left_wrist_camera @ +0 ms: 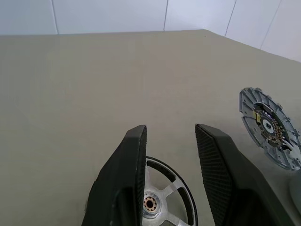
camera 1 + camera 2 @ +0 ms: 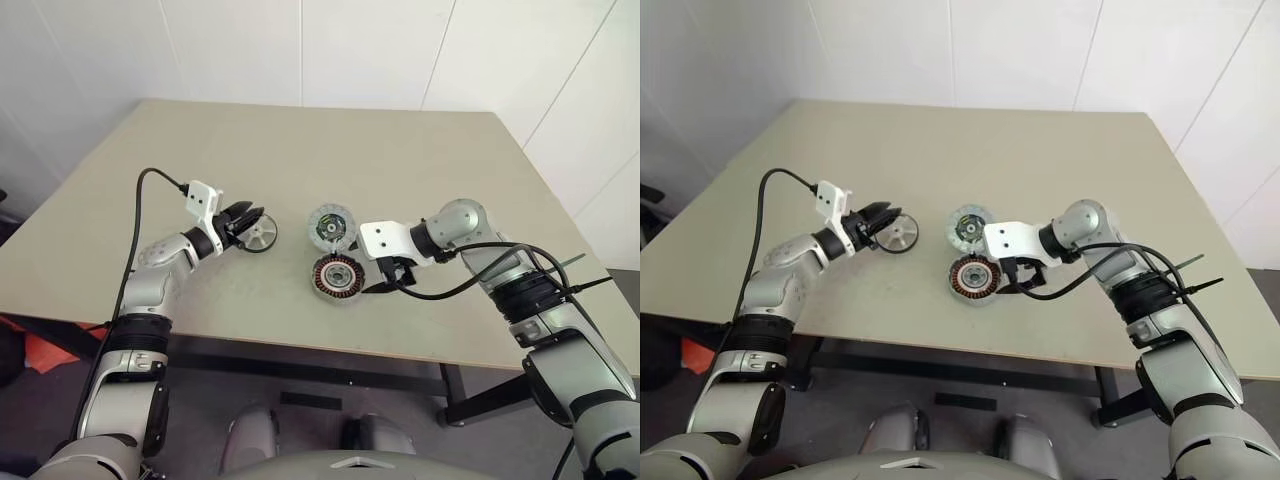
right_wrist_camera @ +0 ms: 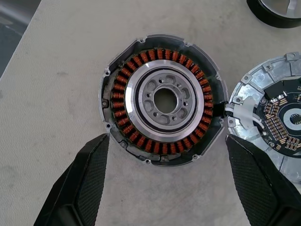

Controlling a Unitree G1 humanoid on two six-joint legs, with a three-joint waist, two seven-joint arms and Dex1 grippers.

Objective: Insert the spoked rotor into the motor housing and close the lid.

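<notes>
The right gripper (image 3: 164, 183) hangs over the motor housing (image 3: 163, 100), its two black fingers (image 3: 80, 181) spread wide and touching nothing; the housing lies on the table (image 2: 400, 150) just ahead of the fingertips, its copper windings and metal hub facing up. The lid (image 3: 277, 120) lies just beside the housing, off the other finger's side (its inner face up, showing small gold contacts and a short white lead toward the housing). The left gripper (image 2: 252, 226) is partly open with the spoked rotor (image 1: 162, 202) on the table below its fingers; the rotor's rim shows between the fingers, but they do not press on it. Rotor and housing are well apart, with bare tabletop between them. Wide open table lies beyond both grippers, while the near edge runs close behind the housing. No readable writing shows on any part.
</notes>
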